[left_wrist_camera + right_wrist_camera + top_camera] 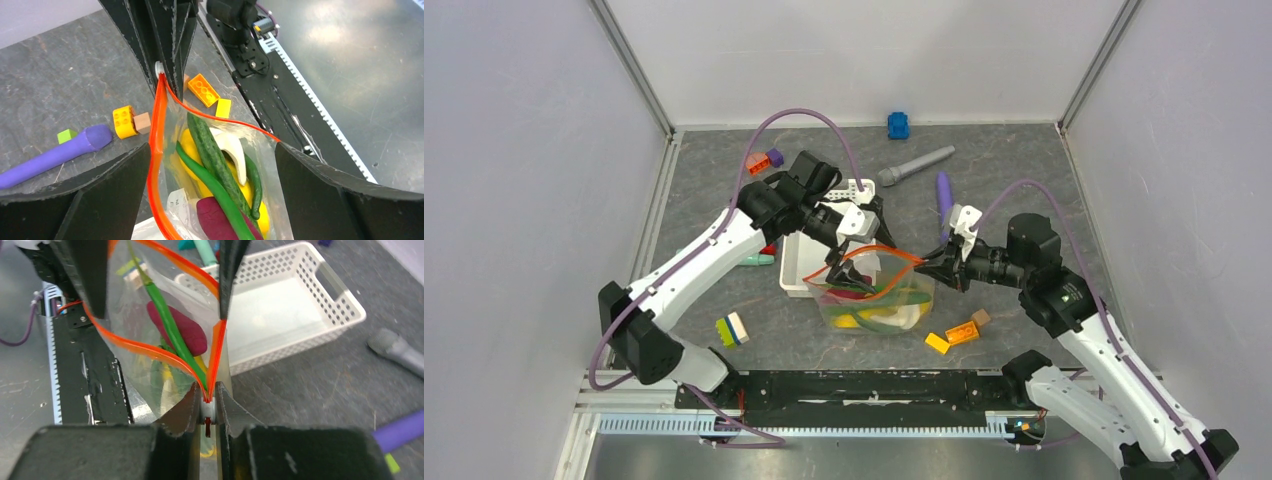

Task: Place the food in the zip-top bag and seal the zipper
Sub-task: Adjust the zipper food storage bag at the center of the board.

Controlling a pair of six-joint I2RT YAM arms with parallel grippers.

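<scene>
Right end effector (207, 407) clamped on the zipper (217, 350) at zip-top bag's (127, 305) 3 o'clock end; left end effector (212, 160) open at 12 o'clock.

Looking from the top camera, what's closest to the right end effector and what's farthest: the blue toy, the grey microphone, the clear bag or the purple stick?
1. zip-top bag: touching, its corner pinched in the right end effector.
2. purple cylinder: just behind, toward the back wall.
3. grey microphone: farther back, leftward.
4. blue toy: farthest, by the back wall.
</scene>
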